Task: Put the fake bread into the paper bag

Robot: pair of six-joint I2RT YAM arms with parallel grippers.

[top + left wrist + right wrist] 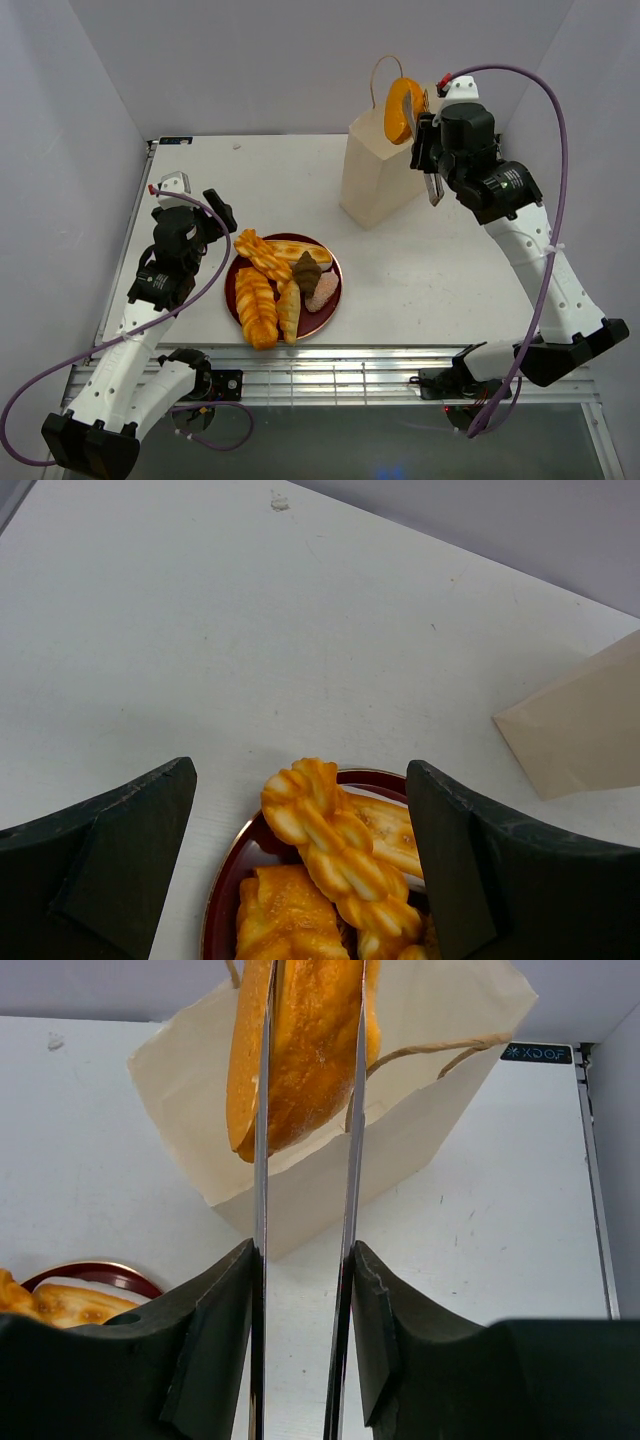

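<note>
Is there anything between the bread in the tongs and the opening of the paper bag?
Nothing visible. The bread, pinched in the tongs held by the right end effector, hangs over the paper bag; its loop handle sits alongside.

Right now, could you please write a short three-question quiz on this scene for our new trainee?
1. True or false: the left end effector is clamped on a pastry.
2. What is the right end effector shut on? A thin shiny metal tongs; B a bag handle; C nothing.
3. Fill in: the glossy golden toy pastries near the left arm lie on a dark red round ____.

Key: 1 false, it is open; 2 A; 3 plate.
</note>
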